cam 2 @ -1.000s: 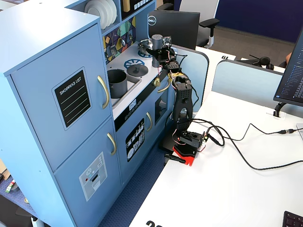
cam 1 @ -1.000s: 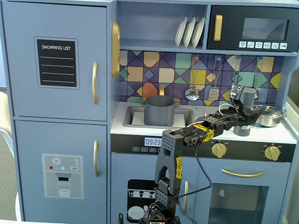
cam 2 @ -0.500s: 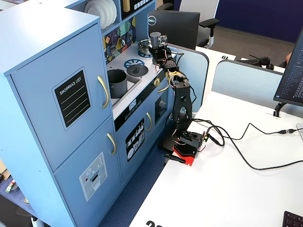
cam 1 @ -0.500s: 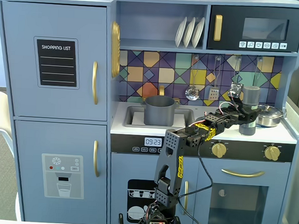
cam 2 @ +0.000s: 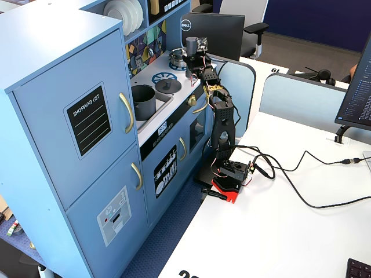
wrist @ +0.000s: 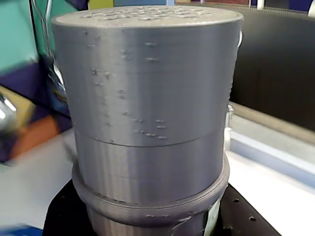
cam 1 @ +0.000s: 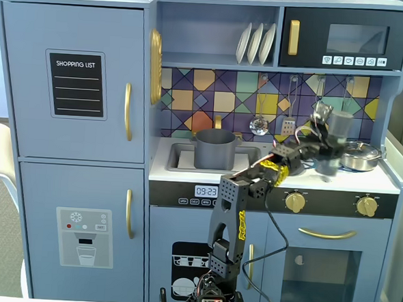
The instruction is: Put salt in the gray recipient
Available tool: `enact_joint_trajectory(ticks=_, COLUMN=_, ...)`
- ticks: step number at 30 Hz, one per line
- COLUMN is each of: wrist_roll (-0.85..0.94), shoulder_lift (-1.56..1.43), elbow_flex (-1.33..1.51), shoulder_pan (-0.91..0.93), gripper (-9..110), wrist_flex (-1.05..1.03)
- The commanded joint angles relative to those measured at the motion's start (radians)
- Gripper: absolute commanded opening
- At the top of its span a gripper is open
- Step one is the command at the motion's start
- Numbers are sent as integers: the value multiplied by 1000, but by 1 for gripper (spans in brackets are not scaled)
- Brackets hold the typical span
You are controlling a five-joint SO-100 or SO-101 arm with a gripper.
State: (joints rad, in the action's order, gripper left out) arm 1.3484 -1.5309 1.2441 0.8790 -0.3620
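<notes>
The salt shaker [cam 1: 334,135], a tall gray cylinder, stands a little tilted over the right side of the counter, and my gripper [cam 1: 327,146] is shut on it. In the wrist view the shaker [wrist: 147,98] fills the frame, with a strip of its pale green label [wrist: 214,221] showing low down between the black jaws of the gripper [wrist: 152,221]. The dark gray pot [cam 1: 214,148] sits in the sink to the left of the gripper, well apart from it. In a fixed view from the side the pot [cam 2: 144,99] is nearer the camera than the gripper [cam 2: 193,52].
A shiny silver pan [cam 1: 361,155] sits just right of the shaker. A flat gray lid [cam 2: 168,86] lies on the counter between pot and gripper. Utensils [cam 1: 260,120] hang on the backsplash. The microwave [cam 1: 345,38] overhangs the gripper.
</notes>
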Motion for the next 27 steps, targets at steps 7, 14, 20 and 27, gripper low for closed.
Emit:
enact_joint_trajectory(ticks=7, wrist_roll=-591, shoulder_lift=-293, elbow_flex=-287, shoulder_pan=-287, gripper=0, wrist_flex=-563)
enact_joint_trajectory(ticks=14, wrist_roll=-1138, shoulder_lift=-399, elbow_flex=-206, shoulder_pan=-594, gripper=0, wrist_flex=-612)
enact_joint_trajectory(ticks=20, wrist_roll=-1505, shoulder_lift=-364, elbow_flex=-207, shoulder_pan=-792, gripper=0, wrist_flex=-491)
enact_joint_trajectory(ticks=27, wrist_roll=-1953, shoulder_lift=-356, elbow_flex=-190, shoulder_pan=-940, gripper=0, wrist_flex=-477)
